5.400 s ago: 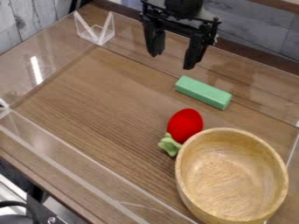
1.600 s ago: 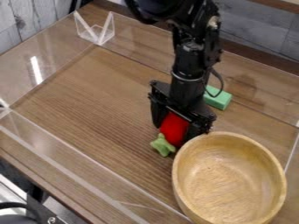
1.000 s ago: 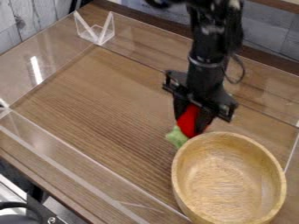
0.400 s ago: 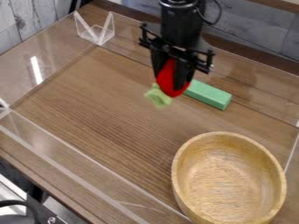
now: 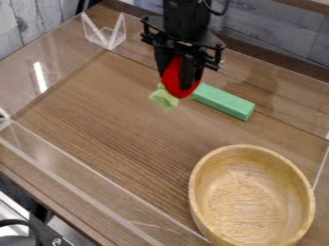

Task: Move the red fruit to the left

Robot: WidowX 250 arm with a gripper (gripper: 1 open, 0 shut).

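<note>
The red fruit (image 5: pixel 178 79), a small strawberry-like toy with a light green cap hanging at its lower left, is off the table, held in the air. My gripper (image 5: pixel 179 75) points straight down and is shut on it, one dark finger on each side. It hangs above the wooden table, just left of the green block's near end.
A flat green rectangular block (image 5: pixel 221 101) lies right of the fruit. A large wooden bowl (image 5: pixel 253 196) sits at the front right. Clear acrylic walls (image 5: pixel 38 79) ring the table, with a clear bracket (image 5: pixel 103 32) at the back left.
The gripper has lifted the red fruit from beside the bowl and carried it up and to the left, past the green block. The block stayed put, but the bowl shifted slightly toward the front.
</note>
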